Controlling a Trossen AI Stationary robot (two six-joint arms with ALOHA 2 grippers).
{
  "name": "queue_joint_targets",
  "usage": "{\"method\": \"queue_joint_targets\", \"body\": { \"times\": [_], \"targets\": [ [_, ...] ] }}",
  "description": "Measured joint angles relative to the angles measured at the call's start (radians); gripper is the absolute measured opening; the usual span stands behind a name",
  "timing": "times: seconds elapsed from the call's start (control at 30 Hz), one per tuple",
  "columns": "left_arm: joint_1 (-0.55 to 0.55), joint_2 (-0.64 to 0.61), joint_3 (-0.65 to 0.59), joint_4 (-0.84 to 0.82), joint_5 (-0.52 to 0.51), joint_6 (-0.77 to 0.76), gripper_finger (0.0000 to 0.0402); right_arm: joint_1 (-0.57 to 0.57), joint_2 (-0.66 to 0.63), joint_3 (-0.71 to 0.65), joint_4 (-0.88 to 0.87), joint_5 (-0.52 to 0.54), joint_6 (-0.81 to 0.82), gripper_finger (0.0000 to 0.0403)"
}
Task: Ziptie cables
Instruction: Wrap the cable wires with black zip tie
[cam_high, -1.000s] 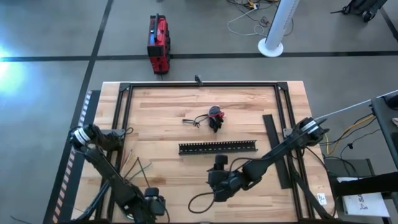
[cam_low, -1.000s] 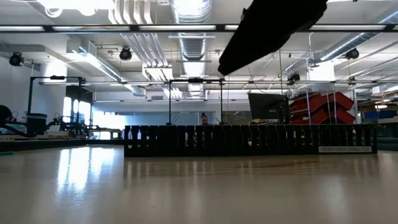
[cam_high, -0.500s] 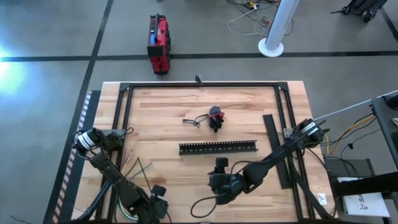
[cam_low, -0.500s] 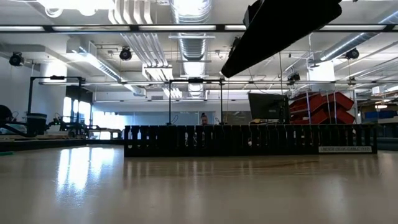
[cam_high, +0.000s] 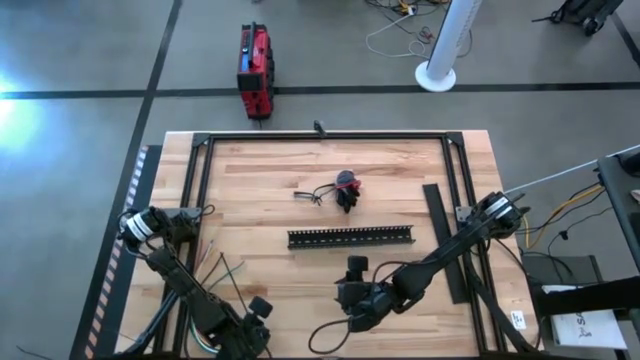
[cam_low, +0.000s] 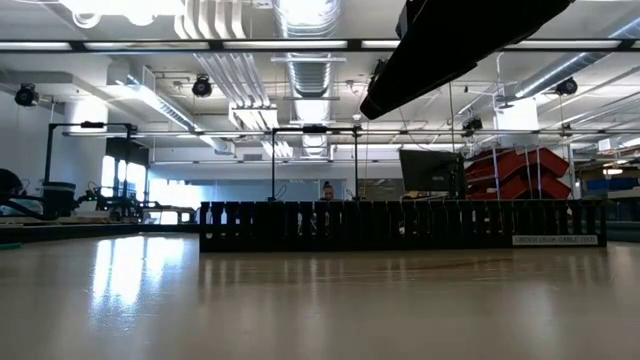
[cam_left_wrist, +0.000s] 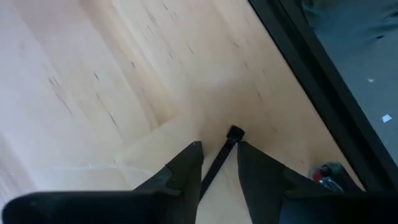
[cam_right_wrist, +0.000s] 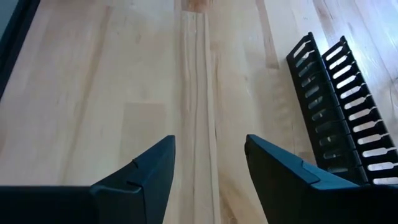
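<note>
The ziptie (cam_left_wrist: 219, 160), a thin black strip with a small head, shows only in the left wrist view, between my left gripper's (cam_left_wrist: 216, 146) fingers. That gripper (cam_high: 255, 310) hovers over the table's near-left part, close to the near edge. The cables (cam_high: 215, 265), thin green and white wires, lie flat on the wood just beyond it, beside the left arm. My right gripper (cam_high: 355, 265) is open above bare wood (cam_right_wrist: 208, 140), on the near side of the slotted duct (cam_high: 350, 237), pointing toward the table's left side. My left gripper has the ziptie's strip (cam_left_wrist: 211, 174) between its two fingers, near the head end. The strip runs along the fingers, and the head (cam_left_wrist: 235, 132) sticks out past the fingertips over the wood. The gripper's own fingers hide the rest of the strip.
The long black slotted duct (cam_low: 400, 225) lies across the table's middle. A flat black cover strip (cam_high: 445, 240) lies at the right. A red-and-black lump (cam_high: 347, 185) and a small wire tangle (cam_high: 310, 195) sit farther back. A black frame rail (cam_high: 195, 200) borders the wood.
My right arm has drawn back a little toward the table's near edge, gripper still open. My left gripper has shifted slightly toward the right along the near edge, coming down around the ziptie.
</note>
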Motion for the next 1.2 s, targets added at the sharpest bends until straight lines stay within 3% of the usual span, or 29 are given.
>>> {"method": "queue_joint_targets", "body": {
  "times": [0.33,0.53,0.77,1.0,1.2],
  "targets": [
    [0.071,0.06,0.0,0.096,-0.022,0.069,0.0017,0.015,0.0,0.0,0.008,0.0,0.003,0.0172],
    [0.128,0.056,-0.001,0.205,-0.14,0.077,0.0005,0.052,-0.015,0.007,0.009,0.002,-0.043,0.0162],
    [0.207,0.057,-0.005,0.287,-0.169,0.077,0.0001,0.12,-0.021,-0.007,0.032,0.151,-0.065,0.0153],
    [0.301,0.041,-0.006,0.327,-0.195,0.072,0.0001,0.159,-0.017,-0.147,0.345,0.192,-0.055,0.0158],
    [0.353,-0.015,-0.006,0.342,-0.288,0.068,0.0001,0.155,-0.017,-0.335,0.651,0.208,0.016,0.0155]
  ]
}}
